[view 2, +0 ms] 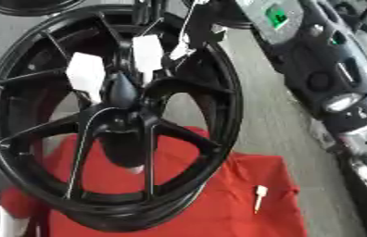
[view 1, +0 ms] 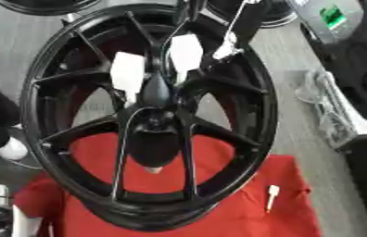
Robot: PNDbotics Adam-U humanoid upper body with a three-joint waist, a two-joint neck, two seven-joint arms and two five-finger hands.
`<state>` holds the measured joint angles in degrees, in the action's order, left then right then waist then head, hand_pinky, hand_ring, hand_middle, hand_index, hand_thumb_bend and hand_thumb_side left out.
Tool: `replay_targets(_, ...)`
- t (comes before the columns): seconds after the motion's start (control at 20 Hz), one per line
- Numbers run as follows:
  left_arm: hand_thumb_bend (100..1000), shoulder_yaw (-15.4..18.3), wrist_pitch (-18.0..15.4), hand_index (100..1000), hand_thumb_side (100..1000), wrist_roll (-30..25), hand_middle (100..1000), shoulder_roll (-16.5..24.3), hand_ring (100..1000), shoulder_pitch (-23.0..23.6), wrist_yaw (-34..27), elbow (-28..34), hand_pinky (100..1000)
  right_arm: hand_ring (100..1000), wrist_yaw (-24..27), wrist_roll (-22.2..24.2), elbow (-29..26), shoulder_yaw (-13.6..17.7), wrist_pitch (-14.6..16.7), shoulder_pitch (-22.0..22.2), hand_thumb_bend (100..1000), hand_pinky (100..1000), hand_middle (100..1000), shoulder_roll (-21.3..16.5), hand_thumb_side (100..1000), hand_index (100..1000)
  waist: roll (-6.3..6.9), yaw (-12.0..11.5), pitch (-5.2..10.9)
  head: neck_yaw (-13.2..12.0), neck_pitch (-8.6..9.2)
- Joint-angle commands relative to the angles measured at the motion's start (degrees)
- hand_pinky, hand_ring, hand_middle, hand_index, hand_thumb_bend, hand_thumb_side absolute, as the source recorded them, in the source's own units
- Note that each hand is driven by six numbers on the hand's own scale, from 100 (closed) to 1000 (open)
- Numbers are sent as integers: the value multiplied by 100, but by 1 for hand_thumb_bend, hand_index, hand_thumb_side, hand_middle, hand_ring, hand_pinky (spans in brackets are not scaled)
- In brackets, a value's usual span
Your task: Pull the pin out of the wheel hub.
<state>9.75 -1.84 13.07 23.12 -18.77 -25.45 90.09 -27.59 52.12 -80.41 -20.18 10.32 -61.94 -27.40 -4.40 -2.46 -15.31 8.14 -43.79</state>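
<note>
The black alloy wheel (view 1: 256,115) stands nearest, filling most of the view, with its lower rim resting on a red cloth (view 1: 243,217). Its thin paired spokes run out from the hub (view 1: 154,134), a dark, elongated mass at the wheel's centre. At the hub's 6 o'clock end a small pale tip (view 1: 153,170) shows against the red. A small white peg (view 1: 273,195) lies loose on the cloth at 4 o'clock from the hub, outside the rim and well apart from it.

Two white pin heads stand up from the hub, at 11 and 12 o'clock. At 1 o'clock a dark arm comes down from the top edge with a thin white cable along it. It ends near the inner rim in a pale silver part that seems to be the right hand (view 1: 222,50). Whether that hand is released, clenched or grasping anything cannot be told.

Around the cloth is grey floor (view 1: 300,55). Other black wheels (view 1: 37,5) lie at the top edge. A grey arm part with a green light (view 2: 277,17) sits at 2 o'clock. A tangle of pale cable (view 1: 323,104) lies at 3 o'clock, beside bulky dark machinery (view 2: 332,78) along the right edge.
</note>
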Motion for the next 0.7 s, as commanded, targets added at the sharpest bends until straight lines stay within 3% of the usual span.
replay_targets(0.05,177,70,-6,832,823,33,779,100,823,-80,-19,132,772,726,-72,-15,-5,64,-84,-93,503,758,703,-57,231,785,37,0,120,45,-33)
replay_targets(0.7,172,42,13,828,824,45,777,112,822,-82,13,97,769,705,-152,-15,68,18,-257,-101,515,727,683,-42,208,779,11,-7,132,72,-33)
